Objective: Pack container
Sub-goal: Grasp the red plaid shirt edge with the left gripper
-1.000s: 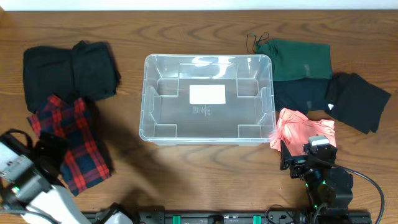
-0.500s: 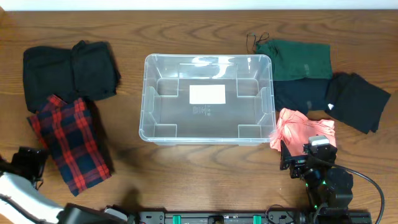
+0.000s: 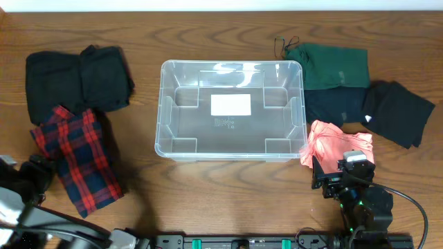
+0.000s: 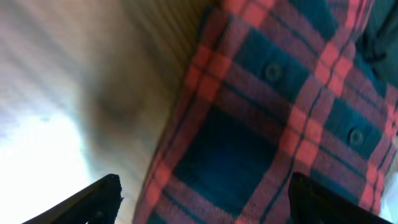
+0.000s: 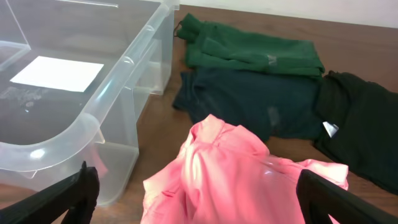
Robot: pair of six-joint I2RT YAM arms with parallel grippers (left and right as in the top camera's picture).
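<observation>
The clear plastic container (image 3: 166, 111) stands empty mid-table, with a white label (image 3: 230, 104) on its base; its near right corner shows in the right wrist view (image 5: 87, 127). A red and navy plaid shirt (image 3: 82, 160) lies at the left, and it fills the right part of the left wrist view (image 4: 273, 118). My left gripper (image 3: 33, 178) is open, its fingers (image 4: 205, 198) spread low over the shirt's near left edge. My right gripper (image 3: 336, 173) is open over the near edge of a crumpled pink garment (image 3: 337, 144), which shows between its fingers (image 5: 196, 193) in the right wrist view.
A black folded garment (image 3: 76, 79) lies at the far left behind the plaid shirt. At the right lie a green garment (image 3: 332, 63), a dark navy garment (image 3: 332, 105) and a black garment (image 3: 398, 111). They also show in the right wrist view (image 5: 255, 50).
My left arm pulled back off the plaid shirt towards the table's left front corner, then came in a little to the shirt's left edge. The right arm and garments have not moved.
</observation>
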